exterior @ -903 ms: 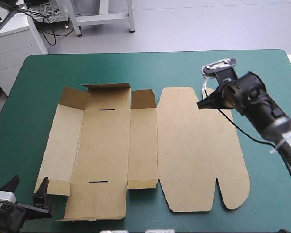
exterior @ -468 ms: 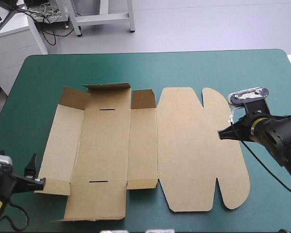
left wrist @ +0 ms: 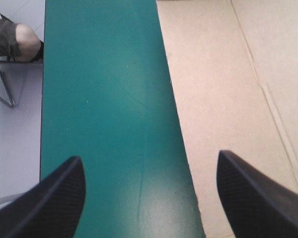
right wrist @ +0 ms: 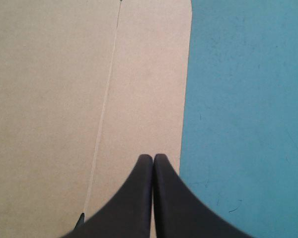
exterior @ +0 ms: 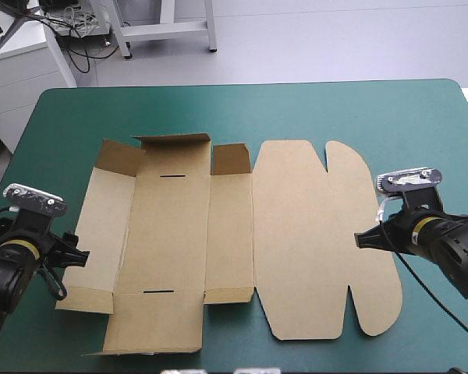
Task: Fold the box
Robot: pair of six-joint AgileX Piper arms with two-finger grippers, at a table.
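Brown box (exterior: 296,234): flat on teal-green bench (exterior: 312,109).
Left hand (exterior: 72,253): spread wide, at box's left edge.
Right hand (exterior: 359,239): closed, empty, over box's right edge.

A lab or workshop: tangled cables (exterior: 66,17) and a white metal stand (exterior: 164,29) on bare grey floor (exterior: 312,39), upper left of the frame.

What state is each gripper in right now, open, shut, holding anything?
Left gripper: open, holding nothing, at the left edge of the flat brown cardboard box.
Right gripper: shut, holding nothing, over its right edge.
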